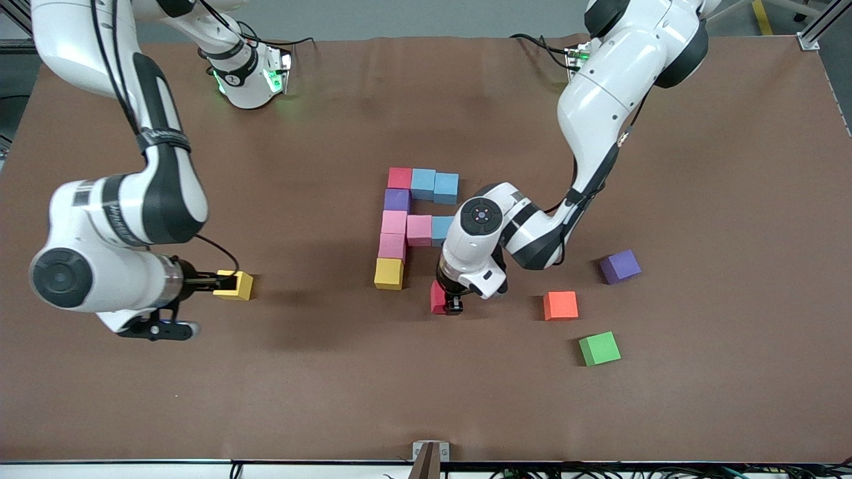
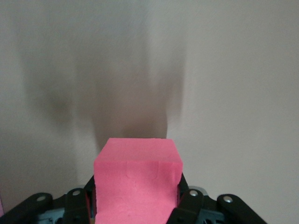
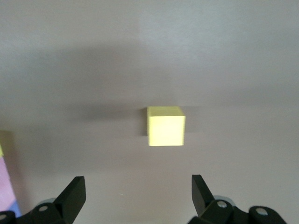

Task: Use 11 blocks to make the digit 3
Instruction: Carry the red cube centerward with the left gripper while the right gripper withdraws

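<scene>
Fourteen cubes show on the table (image 1: pixel 699 166): three blue, three pink, two red, two purple, two yellow, one orange and one green.

Nine of them touch in the unfinished digit 3 (image 1: pixel 399 229). Its top bar is a red cube (image 1: pixel 399 177) and two blue cubes (image 1: pixel 434 185). The spine runs toward the front camera through a purple cube (image 1: pixel 397 199) and two pink cubes (image 1: pixel 393 233) to a yellow cube (image 1: pixel 389 273). The middle bar is a pink cube (image 1: pixel 419 230) and a blue cube (image 1: pixel 441 229) half hidden by the left arm. The bar nearest the front camera has only the yellow cube.

Toward the left arm's end lie a loose purple cube (image 1: pixel 620 266), an orange cube (image 1: pixel 560 305) and, nearest the front camera, a green cube (image 1: pixel 599 348), all well apart.

The left arm reaches in from its base, elbow bent, wrist pointing down. The left gripper (image 1: pixel 452 305) (image 2: pixel 135 205) is clamped narrow on the second red cube (image 1: pixel 437 297) (image 2: pixel 138 182), low over the table beside the spine's yellow cube, with a gap between them.

The right arm folds back on itself at its own end of the table. The right gripper (image 1: pixel 216 283) (image 3: pixel 138 186) hovers over a lone yellow cube (image 1: pixel 236 285) (image 3: pixel 166 126), fingers (image 3: pixel 74 193) spread wide, holding nothing
</scene>
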You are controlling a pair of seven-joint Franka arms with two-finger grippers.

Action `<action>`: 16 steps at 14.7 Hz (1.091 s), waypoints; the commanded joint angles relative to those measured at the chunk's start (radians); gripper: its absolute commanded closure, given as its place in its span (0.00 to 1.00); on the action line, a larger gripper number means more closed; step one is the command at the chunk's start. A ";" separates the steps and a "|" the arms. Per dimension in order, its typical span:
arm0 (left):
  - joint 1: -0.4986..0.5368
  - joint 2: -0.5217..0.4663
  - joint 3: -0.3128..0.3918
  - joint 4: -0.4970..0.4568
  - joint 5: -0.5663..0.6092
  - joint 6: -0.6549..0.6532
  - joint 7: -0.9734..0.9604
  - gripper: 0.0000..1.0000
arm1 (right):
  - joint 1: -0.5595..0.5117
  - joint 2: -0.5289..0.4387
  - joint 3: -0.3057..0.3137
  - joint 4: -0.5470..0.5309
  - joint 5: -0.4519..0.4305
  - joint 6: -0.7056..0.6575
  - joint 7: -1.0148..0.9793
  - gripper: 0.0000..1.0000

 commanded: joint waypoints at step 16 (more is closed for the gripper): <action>-0.099 0.068 0.012 0.037 -0.021 0.080 -0.040 0.56 | -0.166 -0.413 0.032 -0.351 -0.104 0.024 -0.165 0.00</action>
